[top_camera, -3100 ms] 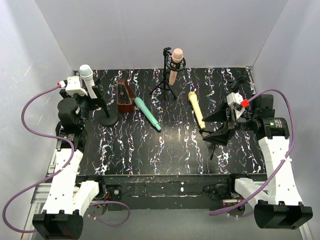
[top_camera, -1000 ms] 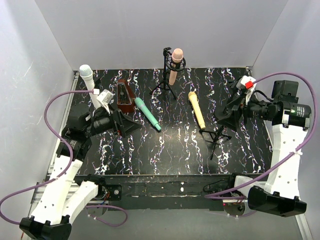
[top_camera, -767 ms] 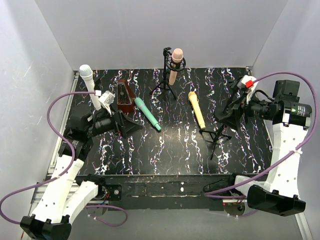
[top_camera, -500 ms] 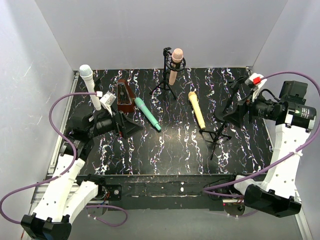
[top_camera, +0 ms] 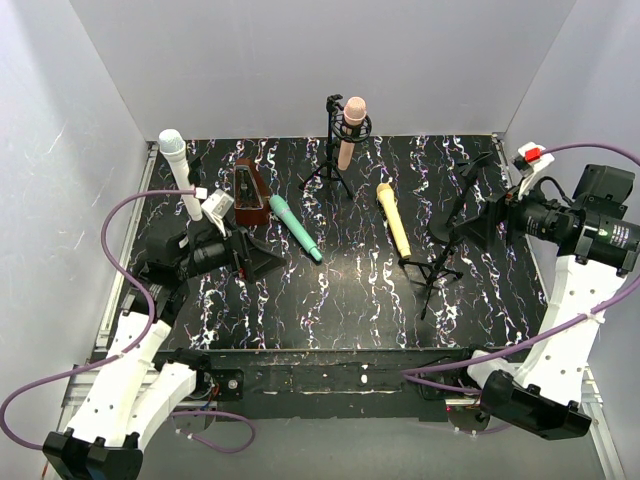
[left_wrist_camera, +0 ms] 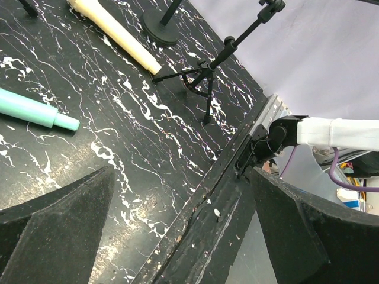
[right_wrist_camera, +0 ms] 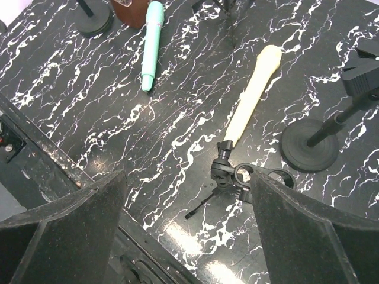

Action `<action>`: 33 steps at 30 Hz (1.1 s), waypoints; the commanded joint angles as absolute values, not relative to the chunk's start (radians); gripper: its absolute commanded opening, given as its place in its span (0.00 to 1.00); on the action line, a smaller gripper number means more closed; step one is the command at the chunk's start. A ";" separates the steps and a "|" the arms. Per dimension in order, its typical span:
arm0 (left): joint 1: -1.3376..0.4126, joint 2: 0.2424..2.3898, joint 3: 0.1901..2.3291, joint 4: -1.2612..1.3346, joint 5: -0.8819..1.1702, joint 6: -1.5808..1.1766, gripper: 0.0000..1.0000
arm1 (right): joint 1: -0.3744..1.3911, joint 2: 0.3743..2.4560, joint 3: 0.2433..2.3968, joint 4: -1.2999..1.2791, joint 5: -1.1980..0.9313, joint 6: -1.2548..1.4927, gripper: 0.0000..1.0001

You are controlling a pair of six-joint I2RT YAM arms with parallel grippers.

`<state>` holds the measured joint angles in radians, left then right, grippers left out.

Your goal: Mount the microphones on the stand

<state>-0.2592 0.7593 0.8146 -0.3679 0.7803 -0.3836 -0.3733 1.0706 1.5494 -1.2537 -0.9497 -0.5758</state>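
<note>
Both grippers spread wide above the table [top_camera: 330,300], holding nothing.
On my feed, the left gripper [left_wrist_camera: 182,177] and right gripper [right_wrist_camera: 189,177] each have their fingers far apart, with the small tripod stand's head and clip in view between the right one's. The small tripod stand [right_wrist_camera: 228,171] stands upright at the right (its ring clip shows plainly from the right wrist). The yellow microphone [top_camera: 393,218] lies flat just beside it, and the teal microphone [top_camera: 294,227] lies left of centre.

Clipped microphone [top_camera: 350,128] sitting in the back tripod stand [top_camera: 334,162], metronome [top_camera: 249,192] standing to that stand's left, left loose microphone [top_camera: 295,228] lying before it leftward, right loose microphone [top_camera: 393,218] lying before it rightward, low tripod stand [top_camera: 432,268] standing farther front-right, mounted microphone [top_camera: 178,172] rising far left of it.
</note>
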 commanded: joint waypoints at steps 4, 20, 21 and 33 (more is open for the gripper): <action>-0.262 0.726 0.787 -0.354 0.801 -0.367 0.98 | -0.382 1.054 1.586 -1.236 -0.888 -0.531 0.92; -0.262 0.729 0.765 -0.351 0.795 -0.365 0.98 | -0.422 1.028 1.568 -1.239 -0.891 -0.512 0.92; -0.262 0.732 0.765 -0.351 0.795 -0.365 0.98 | -0.426 1.026 1.574 -1.236 -0.894 -0.512 0.92; -0.262 0.761 0.775 -0.327 0.818 -0.374 0.98 | -0.457 1.101 1.591 -1.313 -0.908 -0.763 0.92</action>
<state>-0.2592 0.7624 0.7750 -0.3519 0.7956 -0.3756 -0.4522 1.0569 1.5574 -1.2381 -0.8742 -0.5426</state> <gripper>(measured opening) 0.981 0.912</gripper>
